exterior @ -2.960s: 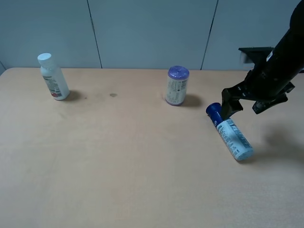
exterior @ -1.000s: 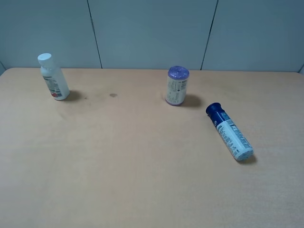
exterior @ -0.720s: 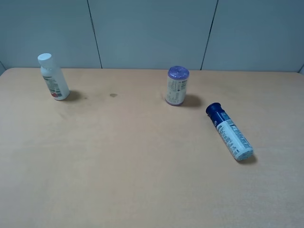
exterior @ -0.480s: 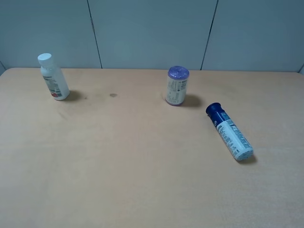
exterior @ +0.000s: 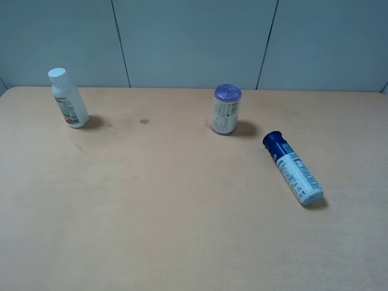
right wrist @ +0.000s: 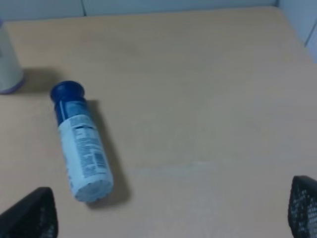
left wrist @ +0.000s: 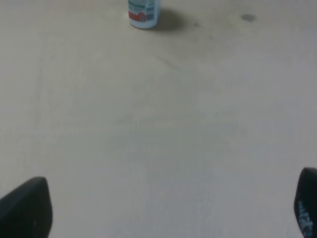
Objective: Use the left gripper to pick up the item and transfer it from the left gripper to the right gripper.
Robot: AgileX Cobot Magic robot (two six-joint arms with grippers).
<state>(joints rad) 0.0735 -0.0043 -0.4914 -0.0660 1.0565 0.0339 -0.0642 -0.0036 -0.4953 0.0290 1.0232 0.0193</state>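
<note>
Only black finger tips of the two arms are seen, at the edges of the wrist views.

In the left wrist view, the left gripper (left wrist: pixel 166 210) is shown as two dark tips: one finger (left wrist: pixel 26 208) is a rounded, matte black block with a soft, smooth edge, and the other is a narrow black sliver with faint pale specks on its face. In the right wrist view, the right gripper (right wrist: pixel 173 210) is shown the same way: each finger (right wrist: pixel 30 215) is black with a rounded corner, and a fine dotted, mesh-like texture is seen on the inner pads. No arm is seen in the exterior high view.
</note>
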